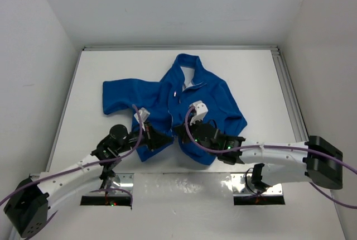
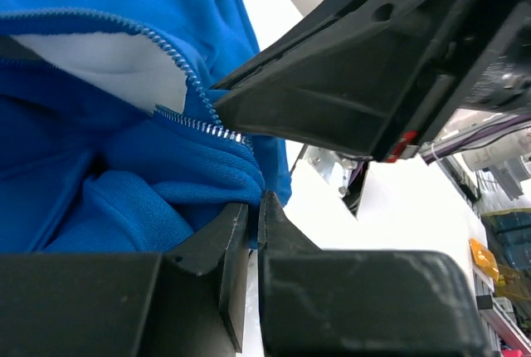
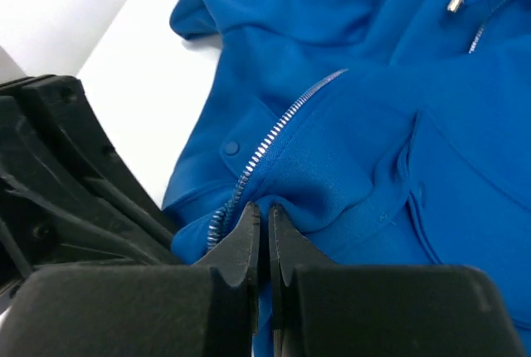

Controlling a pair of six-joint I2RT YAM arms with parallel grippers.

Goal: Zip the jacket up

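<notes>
Left gripper (image 2: 255,212) clenched on fold of fleece beside lower zipper end. Right gripper (image 3: 264,220) likewise pinched tight on opposite front edge, just beside left gripper. Jacket (image 1: 207,92) royal blue, spread face up on white table (image 1: 262,78), collar far, hem near arms. Silver zipper (image 3: 278,133) unjoined, teeth parted, whitish lining (image 2: 99,66) showing. Patch pocket (image 3: 469,183) on front. Hem middle hidden under both grippers from above; slider position unclear.
</notes>
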